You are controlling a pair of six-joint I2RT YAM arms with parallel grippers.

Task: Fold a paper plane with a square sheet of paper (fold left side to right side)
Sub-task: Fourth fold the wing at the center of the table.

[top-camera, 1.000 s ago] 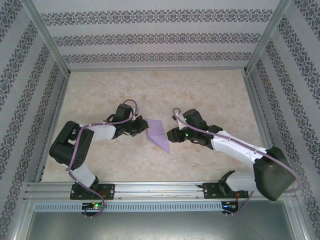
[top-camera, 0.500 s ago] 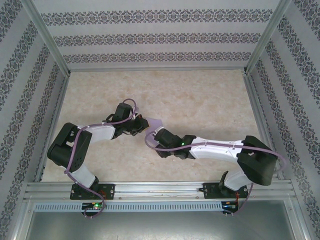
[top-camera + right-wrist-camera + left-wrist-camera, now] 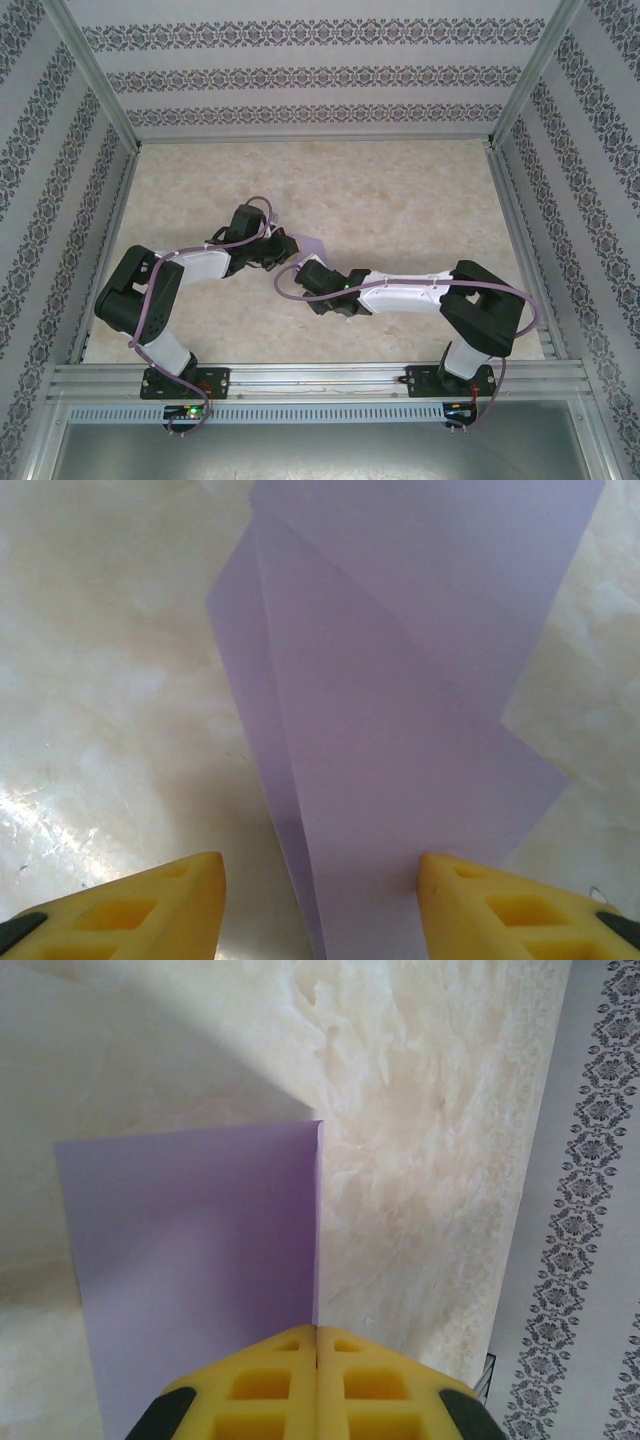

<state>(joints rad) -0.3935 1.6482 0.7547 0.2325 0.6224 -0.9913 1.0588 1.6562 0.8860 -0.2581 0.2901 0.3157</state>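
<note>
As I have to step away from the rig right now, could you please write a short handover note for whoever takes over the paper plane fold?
Left gripper: fingers shut on one edge of the lilac paper.
Right gripper: open, fingers on either side of the paper's narrow end, not gripping.
Paper: mid-table, between the two grippers.
Done: several folds are in; overlapping layers with diagonal edges show.
Left: probably close the right fingers and carry on folding. Whether the plane is complete cannot be told.
</note>
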